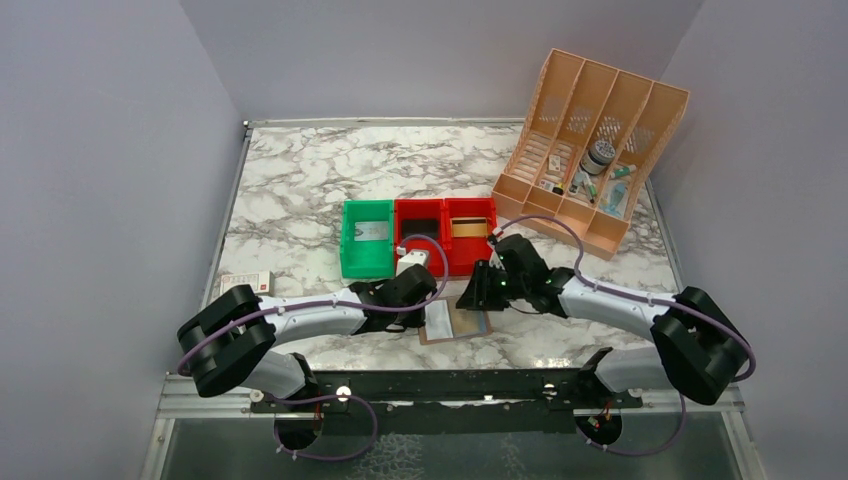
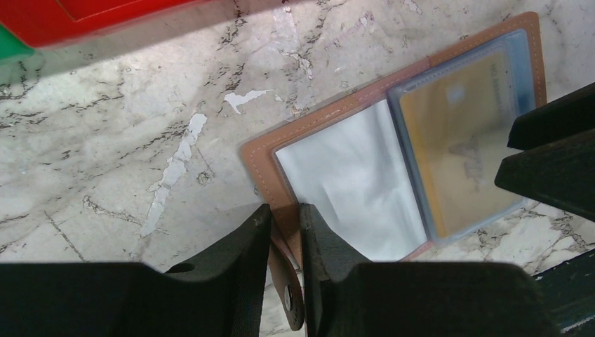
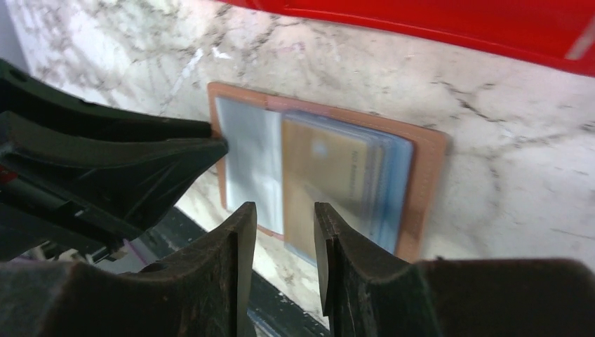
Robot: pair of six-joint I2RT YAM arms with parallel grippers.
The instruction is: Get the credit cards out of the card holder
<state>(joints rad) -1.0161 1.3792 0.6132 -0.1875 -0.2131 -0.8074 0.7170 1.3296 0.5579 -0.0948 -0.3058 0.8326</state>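
The card holder [image 1: 455, 322] lies open and flat on the marble near the front edge, brownish-pink with clear pockets. A yellow-gold credit card [image 2: 456, 147] sits inside its right-hand pocket; the left pocket [image 2: 351, 182] looks empty. My left gripper [image 2: 285, 217] is partly open around the holder's brown left edge, by the snap tab. My right gripper [image 3: 281, 217] stands open above the holder's back part, in line with the yellow card [image 3: 330, 168], with nothing between its fingers. Its dark fingers [image 2: 554, 161] show at the right of the left wrist view.
Just behind the holder stand a green bin [image 1: 367, 238] and two red bins [image 1: 445, 232], close to both wrists. A peach slotted organizer [image 1: 590, 150] with small items is at the back right. A small white box [image 1: 246, 283] lies at the left edge.
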